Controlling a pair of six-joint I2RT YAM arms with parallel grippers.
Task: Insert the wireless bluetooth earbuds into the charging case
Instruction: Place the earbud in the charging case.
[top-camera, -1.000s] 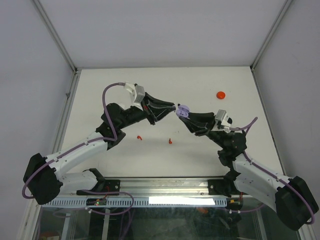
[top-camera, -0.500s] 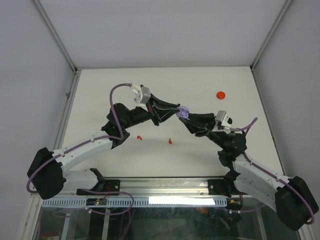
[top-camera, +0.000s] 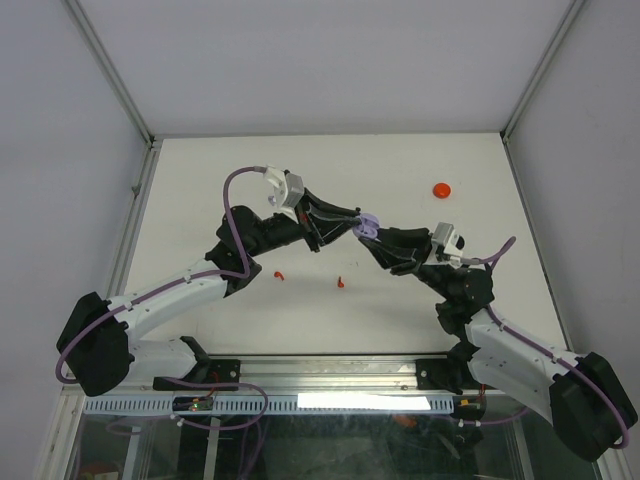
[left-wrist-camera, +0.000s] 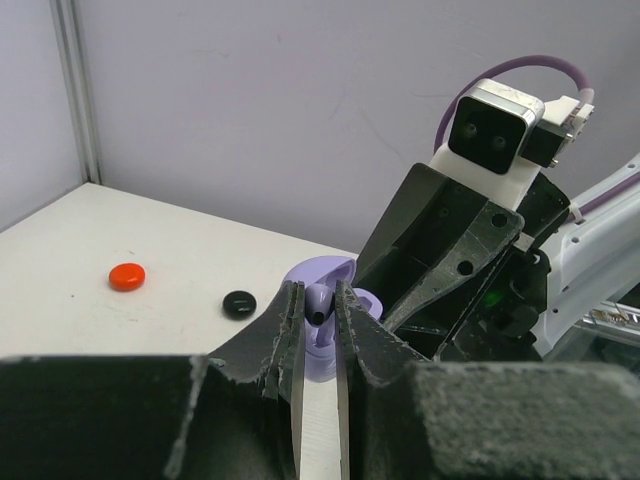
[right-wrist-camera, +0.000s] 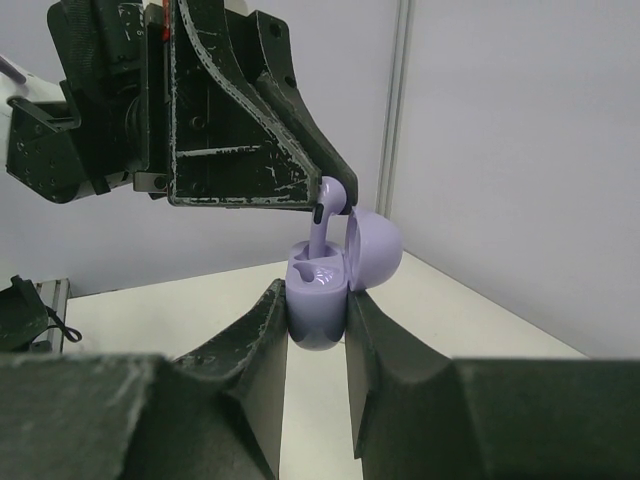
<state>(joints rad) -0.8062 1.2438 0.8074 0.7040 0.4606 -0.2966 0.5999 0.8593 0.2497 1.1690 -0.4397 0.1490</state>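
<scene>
Above the white table (top-camera: 200, 180), mid-picture in the top view, the right pincer (right-wrist-camera: 315, 305) is clamped on the open lilac case (right-wrist-camera: 322, 282). It holds the case upright so its hole faces up. The left pincer (left-wrist-camera: 320, 292) pinches the lilac earbud (right-wrist-camera: 323, 215), stem down, right at that hole. A red round case (top-camera: 441, 189) sits upper right. Two tiny red buds (top-camera: 279, 273) lie lower down. Nothing seems to block the way.

earbud (right-wrist-camera: 328, 205) just above case (right-wrist-camera: 318, 300), both above table (top-camera: 200, 180)
</scene>
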